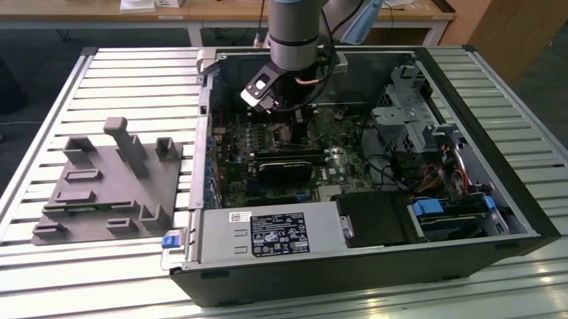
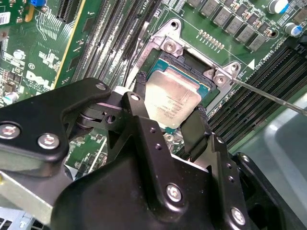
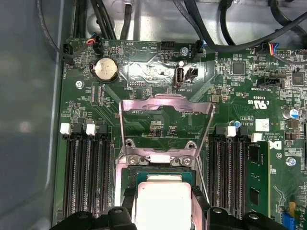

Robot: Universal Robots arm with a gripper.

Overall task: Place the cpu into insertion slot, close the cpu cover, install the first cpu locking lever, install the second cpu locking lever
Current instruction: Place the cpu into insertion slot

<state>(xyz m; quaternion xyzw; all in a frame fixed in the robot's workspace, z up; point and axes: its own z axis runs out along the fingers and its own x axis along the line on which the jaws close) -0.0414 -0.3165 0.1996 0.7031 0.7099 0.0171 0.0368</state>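
Holding cpu (image 2: 170, 101) flat, silver top up, at insertion slot (image 2: 192, 62)

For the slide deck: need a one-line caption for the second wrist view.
Gripper shut on the cpu at the uncovered insertion slot.

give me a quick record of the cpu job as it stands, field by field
jaws: shut on two opposite edges of the cpu
cpu position: at the insertion slot, metal top up; cannot tell if fully seated
cpu cover: open, tilted up away from the slot
locking lever: thin rod, unlatched, angled out over the memory slots
arm: reaching down into the open computer case
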